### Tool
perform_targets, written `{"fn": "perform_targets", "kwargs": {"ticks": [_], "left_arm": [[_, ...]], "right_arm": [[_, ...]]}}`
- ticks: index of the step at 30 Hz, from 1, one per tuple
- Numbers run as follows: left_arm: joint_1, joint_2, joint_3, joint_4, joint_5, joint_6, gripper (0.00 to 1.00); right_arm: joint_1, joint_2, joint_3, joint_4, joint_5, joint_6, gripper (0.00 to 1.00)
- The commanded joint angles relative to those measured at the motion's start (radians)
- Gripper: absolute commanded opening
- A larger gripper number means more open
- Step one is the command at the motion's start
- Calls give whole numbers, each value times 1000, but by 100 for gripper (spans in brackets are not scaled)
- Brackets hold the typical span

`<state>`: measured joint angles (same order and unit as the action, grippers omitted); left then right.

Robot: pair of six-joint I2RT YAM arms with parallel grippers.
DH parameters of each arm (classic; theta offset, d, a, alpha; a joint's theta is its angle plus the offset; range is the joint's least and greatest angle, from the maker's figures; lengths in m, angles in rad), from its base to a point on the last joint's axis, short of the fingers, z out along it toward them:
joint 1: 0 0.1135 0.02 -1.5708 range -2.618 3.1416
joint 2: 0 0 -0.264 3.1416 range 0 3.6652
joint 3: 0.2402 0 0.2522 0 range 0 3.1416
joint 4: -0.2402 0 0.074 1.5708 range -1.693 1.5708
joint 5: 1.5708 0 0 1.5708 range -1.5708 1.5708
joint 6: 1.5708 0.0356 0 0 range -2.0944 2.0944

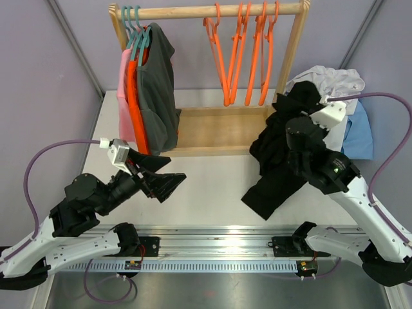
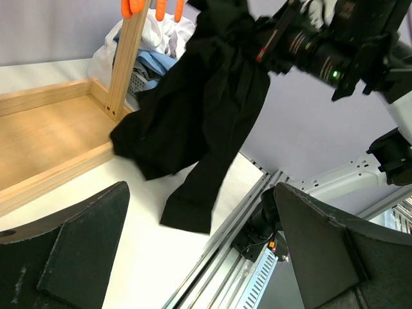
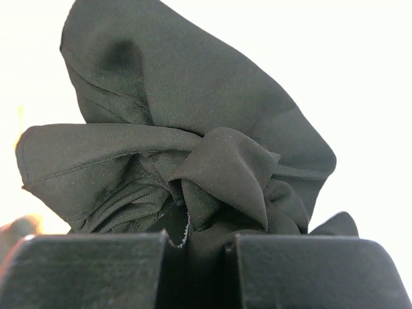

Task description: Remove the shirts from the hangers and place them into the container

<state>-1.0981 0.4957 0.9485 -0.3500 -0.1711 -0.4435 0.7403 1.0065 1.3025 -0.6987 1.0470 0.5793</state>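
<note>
Right wrist view: the right gripper [image 3: 198,257] has its two fingers drawn nearly together on a bunched fold of the black shirt [image 3: 193,129]. The fabric fills the gap between the fingers and balloons out above them.

Top view: the same black shirt [image 1: 273,170] is off any hanger. It hangs from the right gripper [image 1: 293,125] and trails toward 7 o'clock, and its lower end lies on the table [image 1: 206,187]. Long axis runs roughly 1 to 7 o'clock.

Container [image 2: 136,82]: only a bit of latticed white wall shows in the left wrist view, behind the rack's post. In the top view the container sits at about 2 o'clock from the right gripper, near it, under the heaped white shirt [image 1: 331,80] and light blue shirt [image 1: 358,129].

Left gripper [image 1: 164,183]: jaws wide apart, holding nothing, well apart at 9 o'clock from the black shirt. Your right arm is plainly the nearer one.

Judgement: for the coming carry, lift first so the trailing end clears the table, then swing toward 2 o'clock.

Left to do: the dark grey shirt [image 1: 161,90], orange shirt [image 1: 134,106] and pink shirt [image 1: 124,96] hang on hangers at the 11 o'clock end of the rail [image 1: 187,11].
</note>
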Motion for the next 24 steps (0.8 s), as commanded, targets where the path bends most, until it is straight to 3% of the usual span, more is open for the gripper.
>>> {"fn": "perform_targets", "kwargs": {"ticks": [1,4,5,8,12,17,21,24], "left_arm": [[-3,7,52,32,27,19,99],[-3,3,59,26,25,26,99],[-5,1,67,23,25,28,99],[-3,6,78,10,28,35,99],[-3,17,82,14,41,37,99],[-3,20,85,17,59,26,99],[-3,14,104,2,51,35,99],[-3,12,128,-30,42,43,99]], "right_arm": [[-60,7,96,85,255,-212,0],[-156,0,126,221,246,-344,0],[-180,-2,126,339,236,-436,0],[-290,47,182,419,147,-498,0],[-462,196,361,346,-23,-467,0],[-778,464,716,188,-371,-308,0],[-818,691,1109,151,-484,-369,0],[-838,805,1274,260,-580,-424,0]]}}
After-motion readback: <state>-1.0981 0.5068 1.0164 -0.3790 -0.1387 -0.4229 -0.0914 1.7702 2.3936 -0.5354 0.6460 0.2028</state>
